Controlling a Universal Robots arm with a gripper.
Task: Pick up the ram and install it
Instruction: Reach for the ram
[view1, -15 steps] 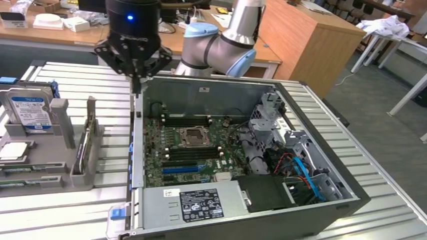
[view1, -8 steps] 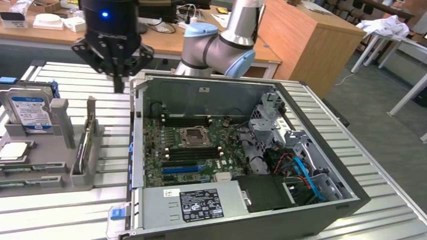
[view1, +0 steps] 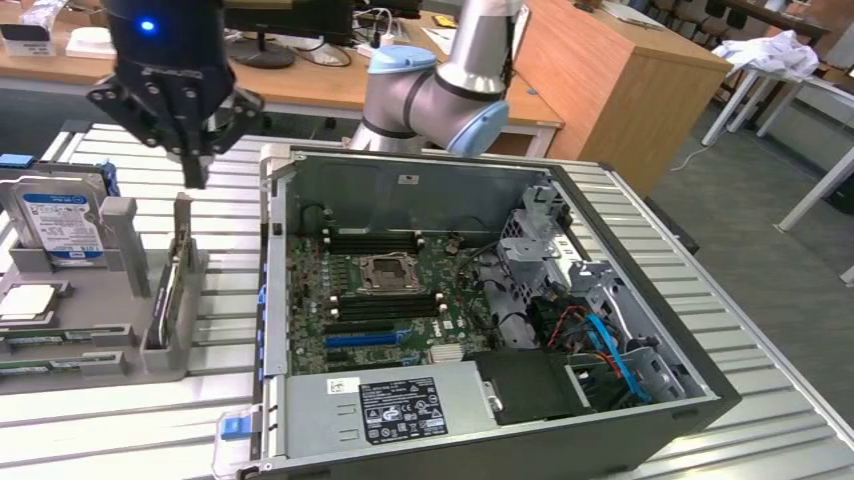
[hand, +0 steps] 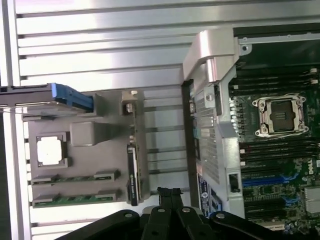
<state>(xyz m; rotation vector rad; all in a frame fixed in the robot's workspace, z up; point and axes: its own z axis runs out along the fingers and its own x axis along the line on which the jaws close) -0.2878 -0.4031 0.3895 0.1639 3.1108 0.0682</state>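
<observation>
Gripper is hanging in the air over the grey holder, jaws clenched together and gripping nothing, tips pointing down. An expansion card is standing on its long edge in a slot along the holder edge nearest the computer case, with dark chips and a pale label showing in the wrist view. It is sitting below the gripper, well apart from the tips and not touched. The holder is sitting on the slatted bench at the edge on the exterior view's left, just beside the case. A hard drive with a blue-white label is standing upright at the holder's far corner, and a square processor chip is lying in a pocket near the holder's middle. The two green ram sticks are sitting side by side in slots along the holder's near edge. The case is lying open in the bench's middle with the motherboard facing up. The processor socket is sitting between two groups of black slots. A blue slot is lying toward the case's near edge, beside the power supply. The robot arm is reaching in from behind the case's far edge.
</observation>
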